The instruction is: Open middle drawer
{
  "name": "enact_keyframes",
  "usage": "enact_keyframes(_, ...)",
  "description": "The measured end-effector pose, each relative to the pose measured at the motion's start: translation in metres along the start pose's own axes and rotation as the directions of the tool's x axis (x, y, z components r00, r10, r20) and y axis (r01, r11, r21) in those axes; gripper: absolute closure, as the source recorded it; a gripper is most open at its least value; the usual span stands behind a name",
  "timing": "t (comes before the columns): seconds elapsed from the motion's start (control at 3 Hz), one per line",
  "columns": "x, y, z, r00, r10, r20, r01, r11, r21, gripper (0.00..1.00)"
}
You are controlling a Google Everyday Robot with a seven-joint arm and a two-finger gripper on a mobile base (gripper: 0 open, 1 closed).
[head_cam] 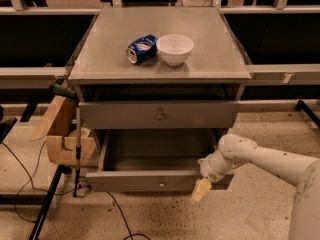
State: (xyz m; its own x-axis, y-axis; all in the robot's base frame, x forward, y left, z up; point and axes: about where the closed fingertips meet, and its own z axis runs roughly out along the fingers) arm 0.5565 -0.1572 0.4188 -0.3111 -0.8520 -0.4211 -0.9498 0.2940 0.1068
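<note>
The middle drawer (130,180) is the lower grey front with a small round knob (161,184). It stands pulled out, and its shallow grey tray (155,151) shows bare inside. My gripper (201,190) is at the end of the white arm (260,159), which reaches in from the right. The gripper hangs with its yellowish tip pointing down, in front of the right end of that drawer front, to the right of the knob. Whether it touches the front I cannot tell.
A taller, wider grey drawer front (120,115) above is partly open. On the cabinet top (100,54) lie a blue can (141,48) on its side and a white bowl (175,49). A cardboard box (62,134) and a black pole (47,209) stand to the left. A cable (117,209) runs over the floor.
</note>
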Motion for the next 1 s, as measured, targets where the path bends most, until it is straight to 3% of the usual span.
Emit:
enact_keyframes(0.67, 0.007, -0.001, 0.007, 1.000, 0.013, -0.004, -0.013, 0.9996, -0.024, 0.00)
enact_keyframes(1.0, 0.012, 0.016, -0.001, 0.998, 0.000, -0.062, -0.005, 0.9959, -0.090, 0.00)
